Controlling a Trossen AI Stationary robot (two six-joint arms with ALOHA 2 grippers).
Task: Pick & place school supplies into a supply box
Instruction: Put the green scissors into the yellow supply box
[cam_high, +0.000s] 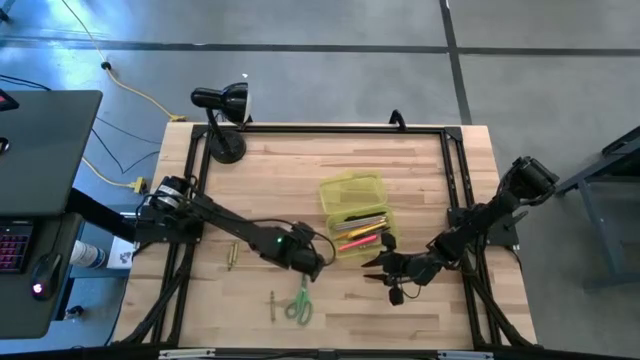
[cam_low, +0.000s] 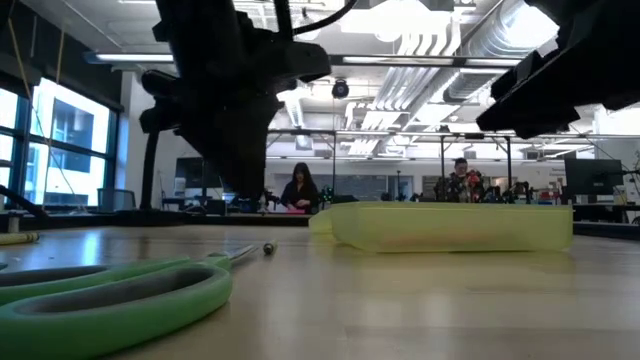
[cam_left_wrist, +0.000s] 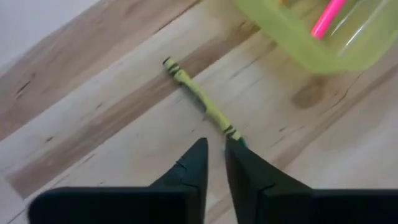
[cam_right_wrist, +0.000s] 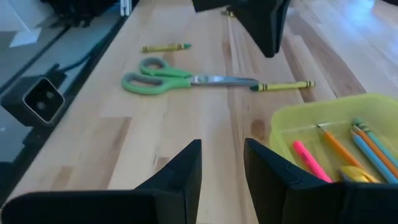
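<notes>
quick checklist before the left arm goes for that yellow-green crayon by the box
1. Left pincer lined up on the thin yellow-green crayon: ok, the tips sit at its near end.
2. Fingers parted enough to straddle it: not ok, only a narrow gap shows.
3. Crayon free of neighbours: not ok, its tip lies right at the tip of the green-handled scissors.
4. Translucent yellow-green plastic box open to receive it: ok, the lid is folded back, with the pink marker and pencils inside.
5. Right pincer out of the way: cannot tell; it hovers close beside the box.
</notes>
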